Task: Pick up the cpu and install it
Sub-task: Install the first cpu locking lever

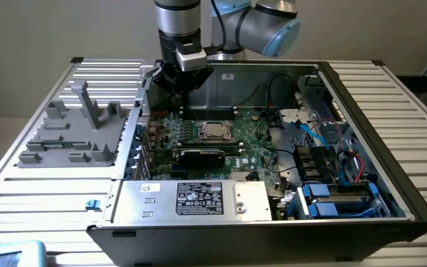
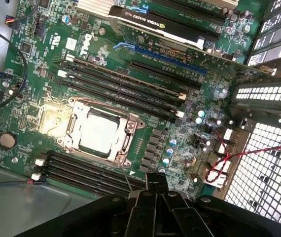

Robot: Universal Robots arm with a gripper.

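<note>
Slatted white tabletop (image 1: 43,189) before a plain wall carries an open computer case (image 1: 391,167) lying on its side. Over the case's far side, the arm's gripper (image 1: 184,100) hangs with its fingers (image 2: 156,183) pressed together, nothing visible between them, clear of the green motherboard (image 1: 254,153). The cpu (image 1: 215,129) sits in its metal-framed socket at mid-board, just nearer than the gripper. A grey fixture (image 1: 73,133) stands on the table at the exterior view's left. A silver power supply (image 1: 195,199) lies along the case's near side.
</note>
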